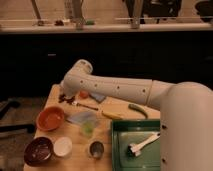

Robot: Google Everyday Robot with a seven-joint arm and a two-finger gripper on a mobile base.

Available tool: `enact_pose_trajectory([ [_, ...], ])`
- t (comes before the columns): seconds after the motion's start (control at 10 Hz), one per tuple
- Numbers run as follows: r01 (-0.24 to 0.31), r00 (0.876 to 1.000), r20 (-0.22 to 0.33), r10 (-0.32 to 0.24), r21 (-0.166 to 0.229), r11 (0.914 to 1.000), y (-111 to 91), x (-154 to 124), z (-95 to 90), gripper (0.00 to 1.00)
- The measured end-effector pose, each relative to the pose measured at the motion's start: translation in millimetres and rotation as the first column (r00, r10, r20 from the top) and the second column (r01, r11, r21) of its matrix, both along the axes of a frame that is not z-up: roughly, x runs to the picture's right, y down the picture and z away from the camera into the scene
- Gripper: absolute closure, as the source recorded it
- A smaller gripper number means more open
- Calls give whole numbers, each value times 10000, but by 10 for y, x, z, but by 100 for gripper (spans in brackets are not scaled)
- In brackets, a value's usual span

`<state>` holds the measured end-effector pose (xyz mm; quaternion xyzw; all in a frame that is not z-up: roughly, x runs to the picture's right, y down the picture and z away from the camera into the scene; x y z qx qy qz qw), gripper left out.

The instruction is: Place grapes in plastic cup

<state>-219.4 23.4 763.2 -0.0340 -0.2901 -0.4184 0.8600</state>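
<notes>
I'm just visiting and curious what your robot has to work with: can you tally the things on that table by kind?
Bowls: 3 (orange bowl, dark bowl, white bowl)
Cups: 2 (plastic cup, metal cup)
Trays: 1 (green tray)
Brushes: 1 (white brush)
Fruit and vegetables: 4 (grapes, tomato, green pepper, banana)
Total: at least 13, with the knife and blue sponge
The gripper is over the grapes.

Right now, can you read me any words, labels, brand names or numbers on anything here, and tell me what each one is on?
None can be read.
The white arm shows only dark dots, no lettering.
The gripper sits at the table's far left end, by the grapes; no marking shows.
The plastic cup, metal cup, orange bowl and green tray bear no legible text.
</notes>
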Motion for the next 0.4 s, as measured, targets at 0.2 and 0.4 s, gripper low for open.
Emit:
enact_pose_trajectory([
  [0.2, 64, 10000, 31, -65, 37, 10000, 72, 41, -130, 100],
  [0.4, 52, 10000, 61, -53, 149, 9999, 135, 111, -293, 100],
])
